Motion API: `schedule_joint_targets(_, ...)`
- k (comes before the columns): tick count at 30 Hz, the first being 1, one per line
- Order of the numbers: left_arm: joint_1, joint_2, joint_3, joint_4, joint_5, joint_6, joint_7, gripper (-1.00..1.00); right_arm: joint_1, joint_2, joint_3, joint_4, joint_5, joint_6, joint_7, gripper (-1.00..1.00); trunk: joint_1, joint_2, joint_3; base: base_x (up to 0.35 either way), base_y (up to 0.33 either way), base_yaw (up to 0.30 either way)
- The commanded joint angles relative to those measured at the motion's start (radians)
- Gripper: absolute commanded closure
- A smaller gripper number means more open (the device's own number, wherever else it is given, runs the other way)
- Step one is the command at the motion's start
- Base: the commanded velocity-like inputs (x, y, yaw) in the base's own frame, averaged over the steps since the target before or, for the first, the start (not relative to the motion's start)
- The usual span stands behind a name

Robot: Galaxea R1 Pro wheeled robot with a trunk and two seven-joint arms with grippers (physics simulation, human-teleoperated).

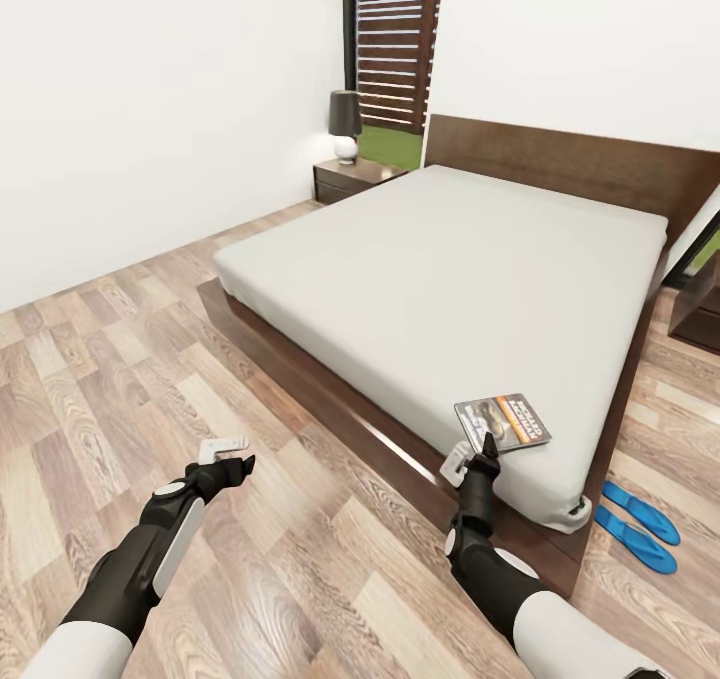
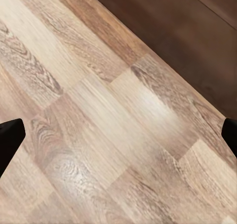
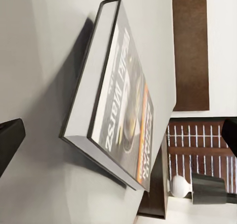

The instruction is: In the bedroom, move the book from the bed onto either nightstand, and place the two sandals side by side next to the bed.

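Observation:
The book [image 1: 502,421], dark-covered with an orange band, lies on the near corner of the bed's grey mattress [image 1: 450,269]. My right gripper [image 1: 472,456] is just in front of it at the mattress edge, open and holding nothing. In the right wrist view the book [image 3: 118,105] sits ahead between the spread fingertips [image 3: 10,140]. The two blue sandals [image 1: 640,511] [image 1: 633,541] lie close together on the floor by the bed's foot corner. My left gripper [image 1: 225,456] hangs open over the plank floor [image 2: 98,115], empty.
A nightstand [image 1: 355,177] with a dark-shaded lamp [image 1: 345,124] stands at the bed's far left, under a slatted window [image 1: 398,44]. A second dark cabinet [image 1: 700,309] shows at the right edge. The dark bed frame [image 1: 320,389] runs between my arms. Open floor lies to the left.

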Motion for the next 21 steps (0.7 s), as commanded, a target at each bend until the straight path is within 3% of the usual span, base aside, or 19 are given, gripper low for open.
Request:
schedule_joint_targets(1, 0.000, 0.001, -0.004, -0.001, 0.010, 0.004, 0.008, -1.00, -0.001, 0.000, 0.002, 0.001, 0.006, 0.009, -0.003, -1.00, 0.000, 0.000, -0.001, 0.002, -0.016, 0.000)
schedule_joint_targets(15, 0.000, 0.001, -0.003, -0.001, 0.010, 0.003, 0.005, -1.00, -0.001, -0.003, 0.002, 0.001, 0.006, 0.009, -0.003, -1.00, 0.000, 0.000, -0.001, 0.032, -0.059, 0.000)
schedule_joint_targets(21, 0.000, 0.001, -0.004, -0.001, 0.010, 0.003, 0.006, -1.00, -0.001, -0.003, 0.002, 0.001, 0.006, 0.009, -0.003, -1.00, 0.015, -0.028, -0.013, 0.000, 0.000, 0.000)
